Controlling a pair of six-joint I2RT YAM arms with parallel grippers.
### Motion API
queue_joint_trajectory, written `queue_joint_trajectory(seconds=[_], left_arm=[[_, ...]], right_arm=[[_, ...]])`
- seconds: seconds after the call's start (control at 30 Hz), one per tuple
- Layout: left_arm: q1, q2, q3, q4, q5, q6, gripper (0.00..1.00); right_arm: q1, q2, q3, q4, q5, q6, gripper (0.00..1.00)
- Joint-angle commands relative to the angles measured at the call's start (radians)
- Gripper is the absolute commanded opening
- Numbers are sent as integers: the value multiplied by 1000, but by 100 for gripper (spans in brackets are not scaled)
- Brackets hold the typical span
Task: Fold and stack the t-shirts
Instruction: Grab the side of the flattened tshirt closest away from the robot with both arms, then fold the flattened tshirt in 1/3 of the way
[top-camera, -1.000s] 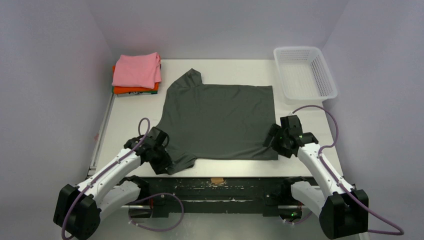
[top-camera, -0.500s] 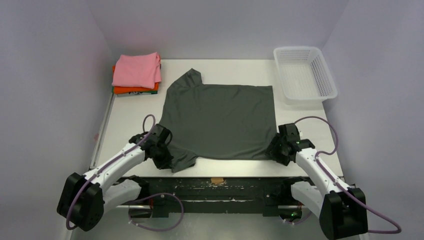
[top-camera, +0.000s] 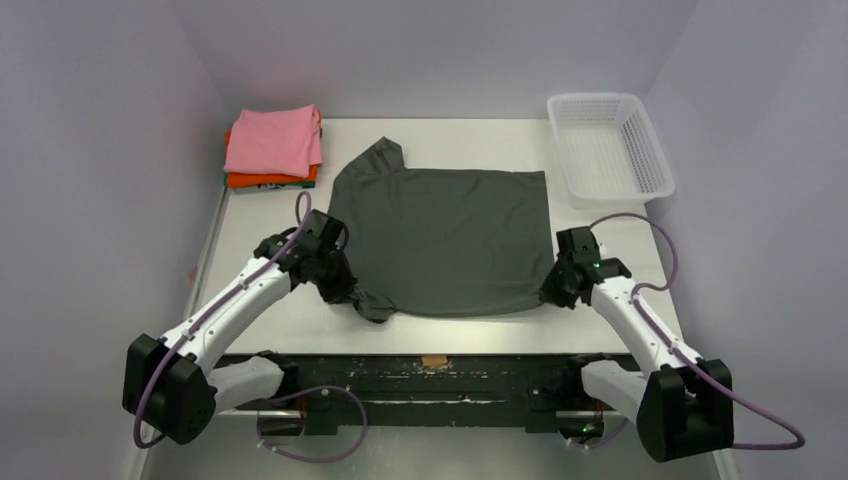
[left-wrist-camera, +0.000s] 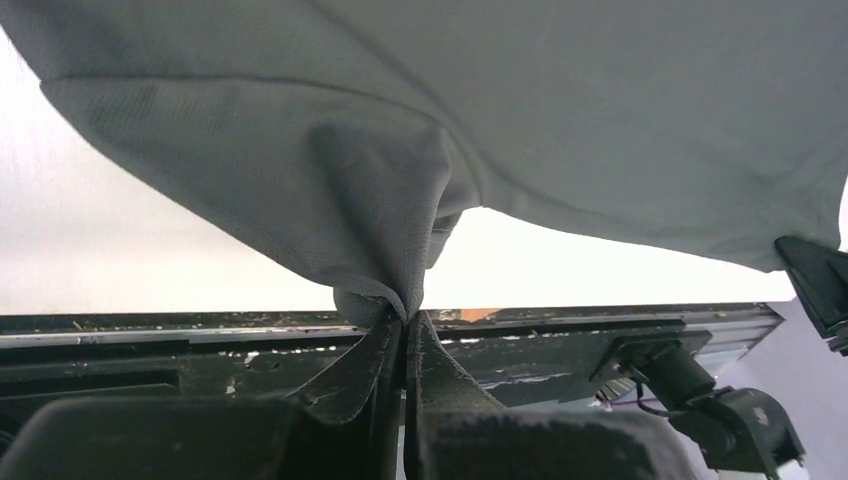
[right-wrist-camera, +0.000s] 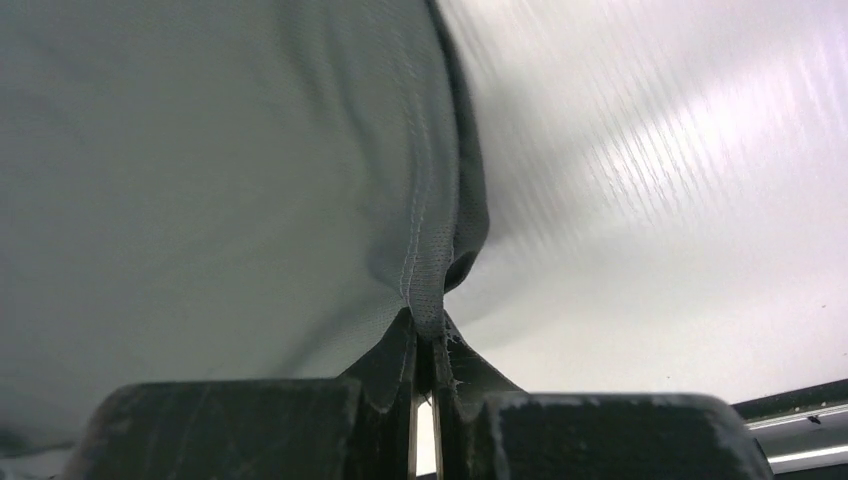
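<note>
A dark charcoal-grey t-shirt (top-camera: 445, 235) lies spread in the middle of the table. My left gripper (top-camera: 352, 293) is shut on its near left sleeve, whose cloth (left-wrist-camera: 385, 225) bunches up from the jaws. My right gripper (top-camera: 553, 292) is shut on the shirt's near right corner, with the stitched hem (right-wrist-camera: 428, 290) pinched between the fingers. At the far left, a folded pink t-shirt (top-camera: 273, 140) rests on a folded orange t-shirt (top-camera: 268, 181).
A white mesh basket (top-camera: 610, 148) stands at the far right corner of the table (top-camera: 610, 255). A dark rail (top-camera: 430, 375) runs along the near edge between the arm bases. Purple-grey walls close in the left, back and right sides.
Both grippers have shut on the grey shirt's near corners. The left one has lifted the sleeve and carried it away from the near edge, dragging the hem inward.
</note>
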Motion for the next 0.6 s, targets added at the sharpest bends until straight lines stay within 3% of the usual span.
queue_joint_trajectory(seconds=[0.0,0.13,0.27,0.5,0.53,0.57], left_arm=[[62,69,148,-15,28,51,0],[169,188,301,-26,57,78,0],[208,312,442,8,18,98,0],[261,750,862,-78,-73,152,0],[266,803,926,-98,-131,150,6],[277,853,1002,-128,-148,154,26]], right_arm=[[-2,26,201,-87,26,-82,1],[-11,213,446,-183,13,-191,3],[-35,408,598,-154,-71,-231,3],[-128,689,828,-40,-106,-243,9],[-141,717,849,-23,-108,-236,12],[-149,736,868,22,-114,-237,27]])
